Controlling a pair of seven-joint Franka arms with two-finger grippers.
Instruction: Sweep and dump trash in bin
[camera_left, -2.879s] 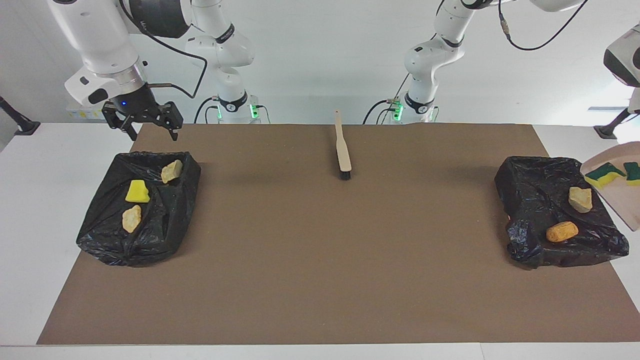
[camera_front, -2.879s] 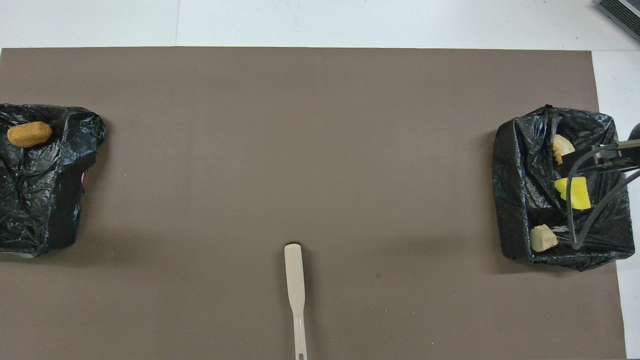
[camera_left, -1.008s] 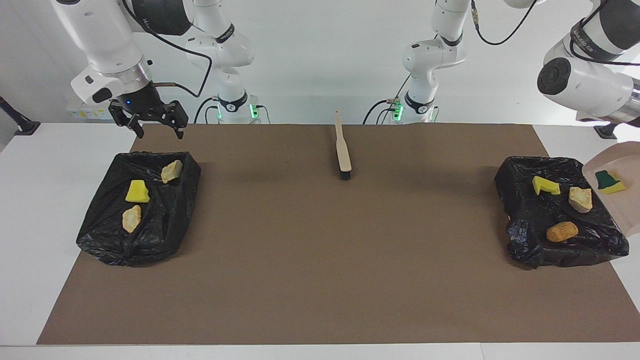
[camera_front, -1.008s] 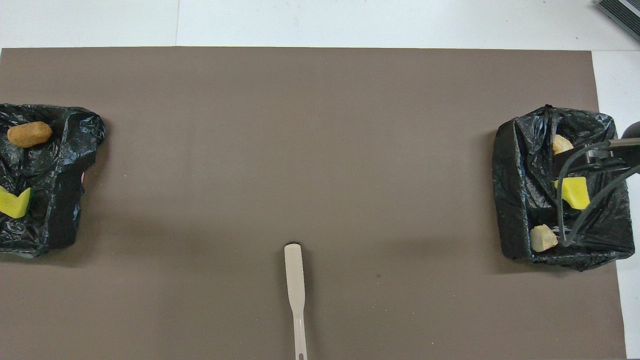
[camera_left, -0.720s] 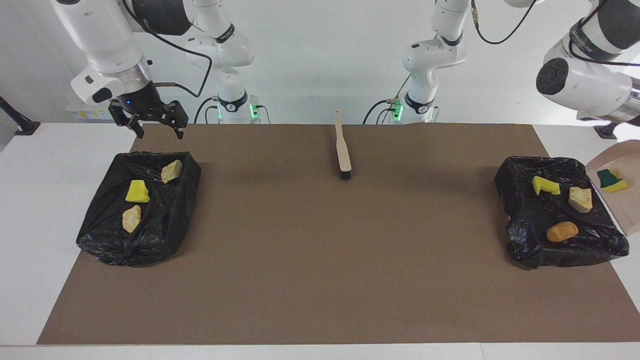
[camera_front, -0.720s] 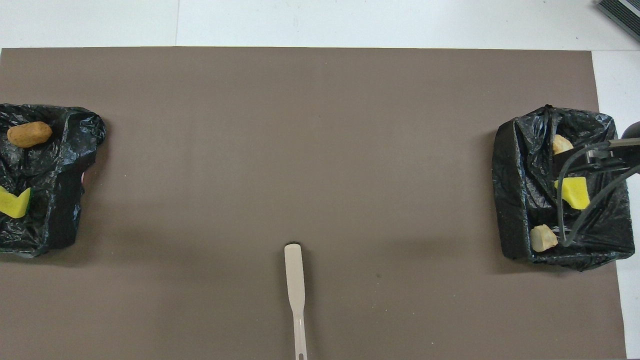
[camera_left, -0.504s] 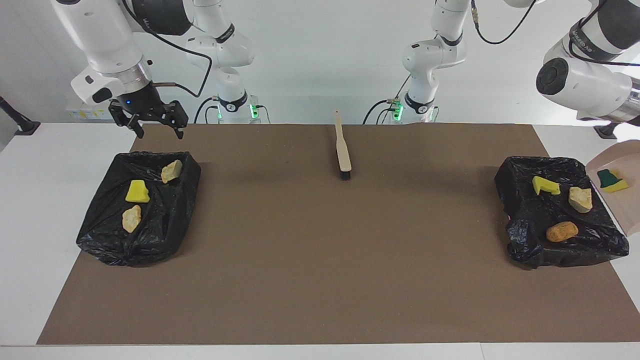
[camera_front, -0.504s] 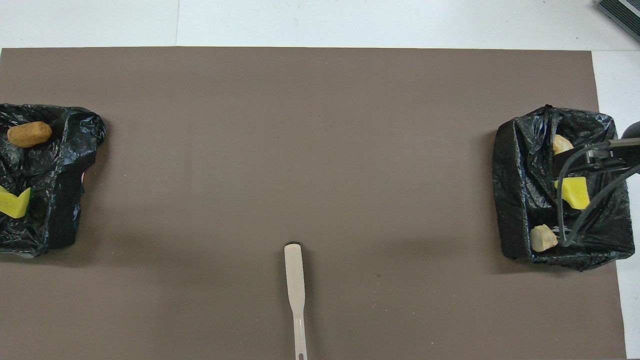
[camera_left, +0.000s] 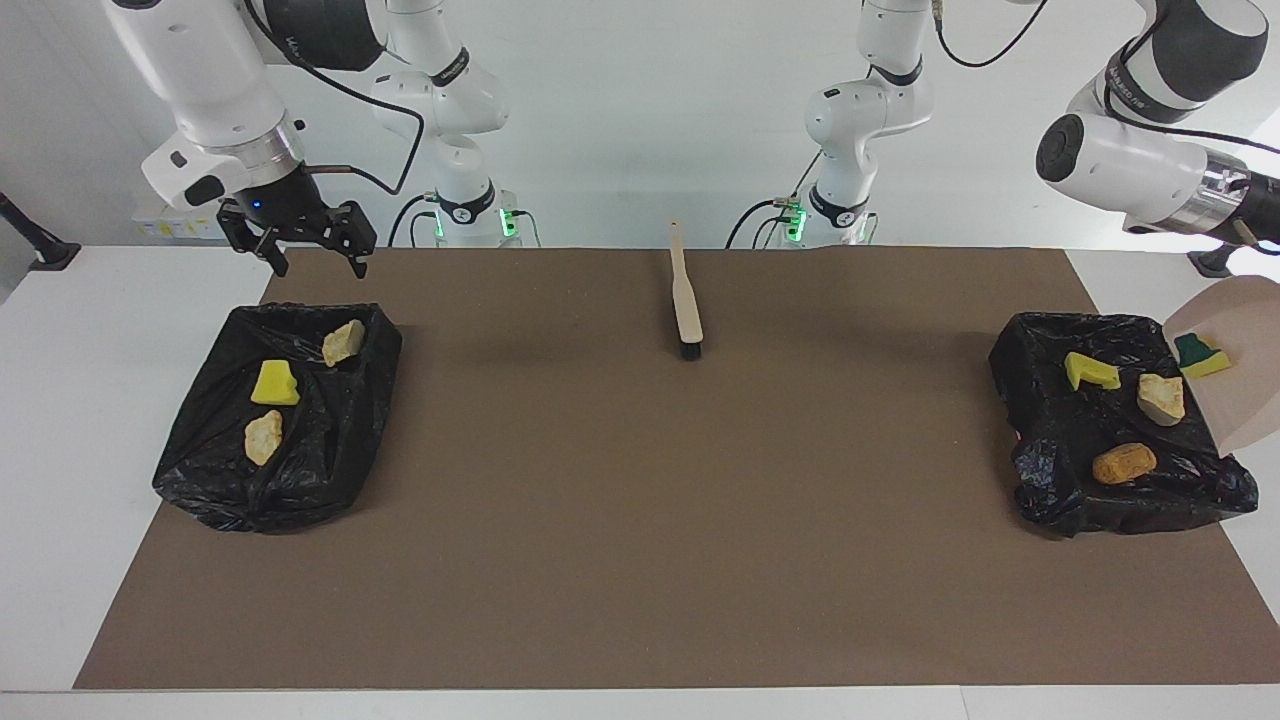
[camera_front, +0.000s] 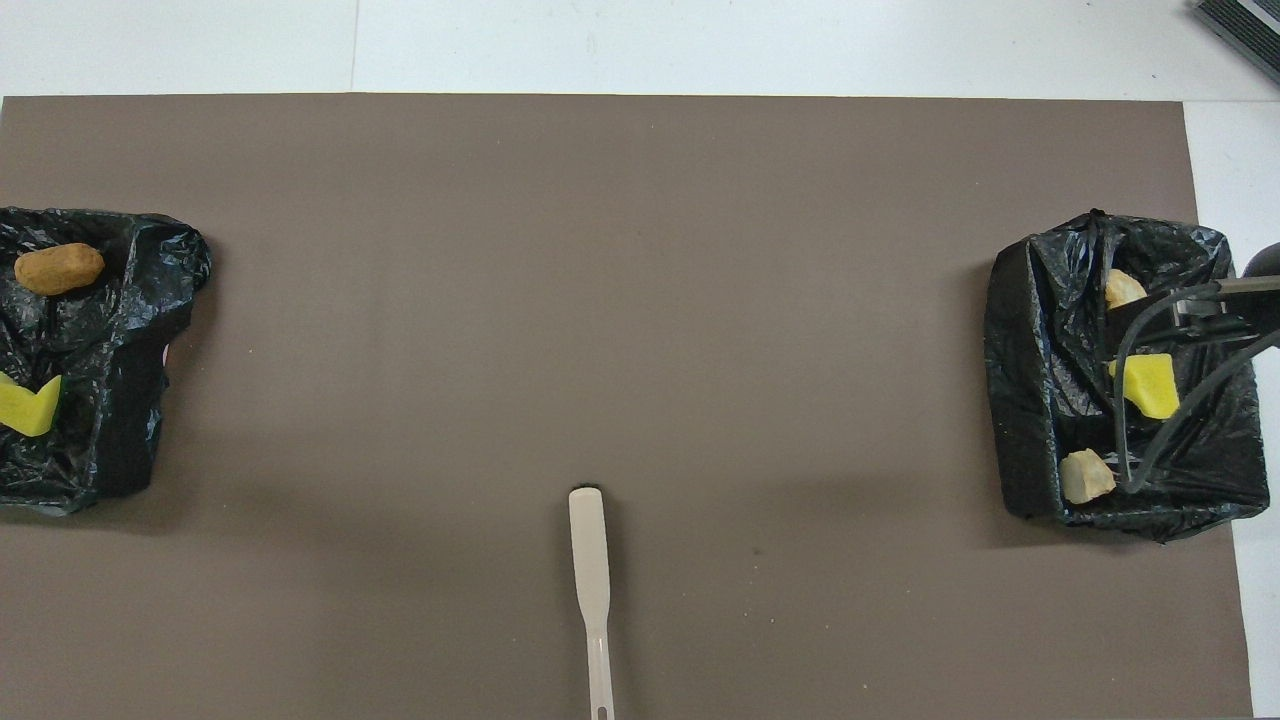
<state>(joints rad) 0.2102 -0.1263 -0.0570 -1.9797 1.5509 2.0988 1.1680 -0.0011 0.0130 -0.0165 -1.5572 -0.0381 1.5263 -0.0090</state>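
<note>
**Last scrap sits on the tilted dustpan, just outside the bin's rim**

Your remaining piece is the green-and-yellow sponge (camera_left: 1201, 355), lying on the dustpan (camera_left: 1230, 380) held tilted at the left arm's end of the table. It lies beside the bin (camera_left: 1040, 440), toward the table's edge, so it must slide down the pan toward the table's middle to drop in. A yellow sponge (camera_left: 1090, 370), a tan chunk (camera_left: 1160, 398) and the nugget (camera_left: 1124, 463) are already inside. The left gripper is out of frame (grip unreadable). Your right gripper (camera_left: 304, 252) waits with fingers spread, empty, over the second bin. The brush (camera_left: 686, 310) lies unused.
</note>
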